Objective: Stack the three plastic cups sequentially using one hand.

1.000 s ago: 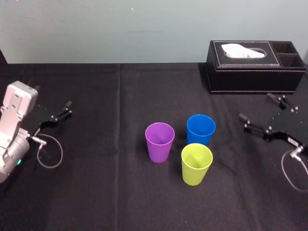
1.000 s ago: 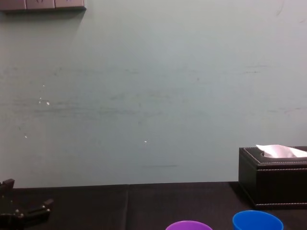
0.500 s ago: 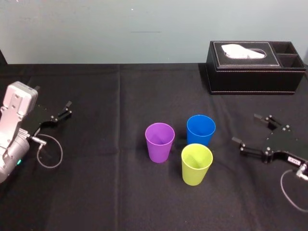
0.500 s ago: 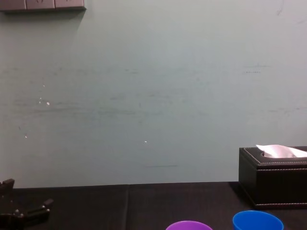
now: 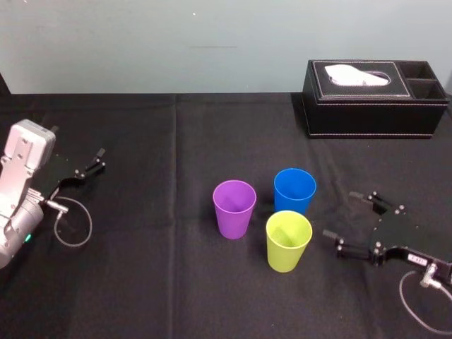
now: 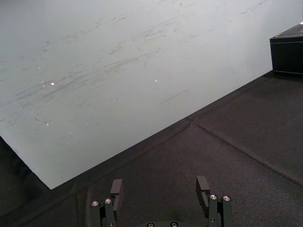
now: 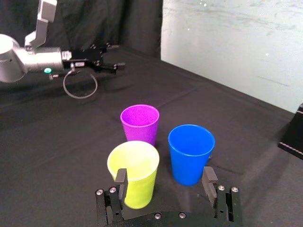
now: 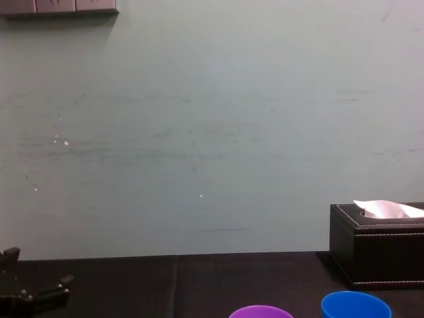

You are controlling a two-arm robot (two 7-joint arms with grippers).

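Right of the yellow-green cup (image 5: 288,240), the right gripper (image 5: 344,215) faced it, jaws wide, seemingly to grasp it first; purple cup (image 5: 234,209) and blue cup (image 5: 294,191) stood close, unstacked. Left gripper (image 5: 99,161) sat parked far left, jaws apart.

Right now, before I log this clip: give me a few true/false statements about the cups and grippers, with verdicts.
1. The purple cup, blue cup and green cup stand upright, none nested. True.
2. The right gripper is shut on the green cup. False: it is open and apart from that cup, just to its right.
3. The left gripper is open, far to the left of the cups. True.
4. The blue cup is nearest the robot. False: the green cup is nearest, and the blue cup stands behind it.
5. The tissue box sits behind the cups, toward the right. True.
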